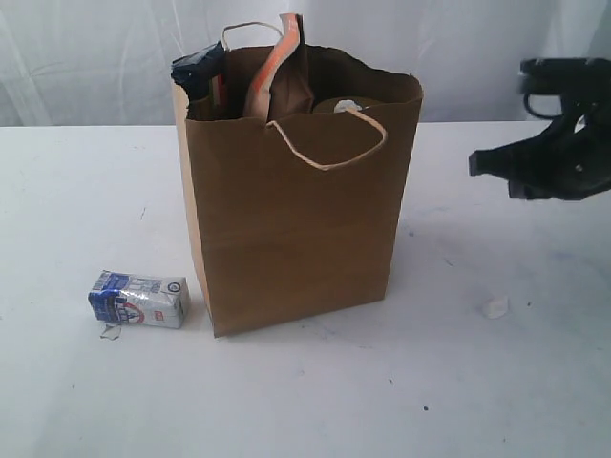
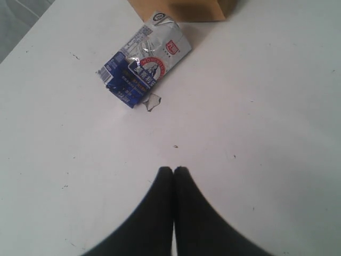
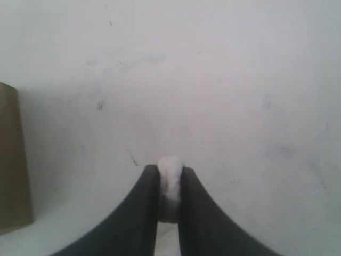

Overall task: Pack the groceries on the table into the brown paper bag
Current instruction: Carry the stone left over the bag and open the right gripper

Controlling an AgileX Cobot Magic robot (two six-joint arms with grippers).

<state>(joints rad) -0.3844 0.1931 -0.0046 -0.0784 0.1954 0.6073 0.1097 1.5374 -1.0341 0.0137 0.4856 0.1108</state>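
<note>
**1 carton lying outside the bag**

The white bench [image 1: 86, 191] is carrying everything. The brown paper bag [image 1: 296, 219] is standing upright near its middle, with 1 of its 2 pale cord handles [image 1: 329, 143] hanging down the front. A dark packet [image 1: 199, 69], a brown pouch [image 1: 286, 81] with an orange edge and a pale round lid [image 1: 346, 105] are poking up from its mouth.

The right gripper [image 3: 170, 169] is hanging above the bench, well right of the bag. Its fingers are standing close, with something white showing in the narrow gap; I cannot tell whether it is grasping anything. The left gripper [image 2: 173, 169] is clenched on nothing, hovering near the small blue-white carton [image 1: 139, 300], which is lying on its side just left of the bag's base. A small white lump [image 1: 495, 306] is lying on the bench right of the bag.
</note>
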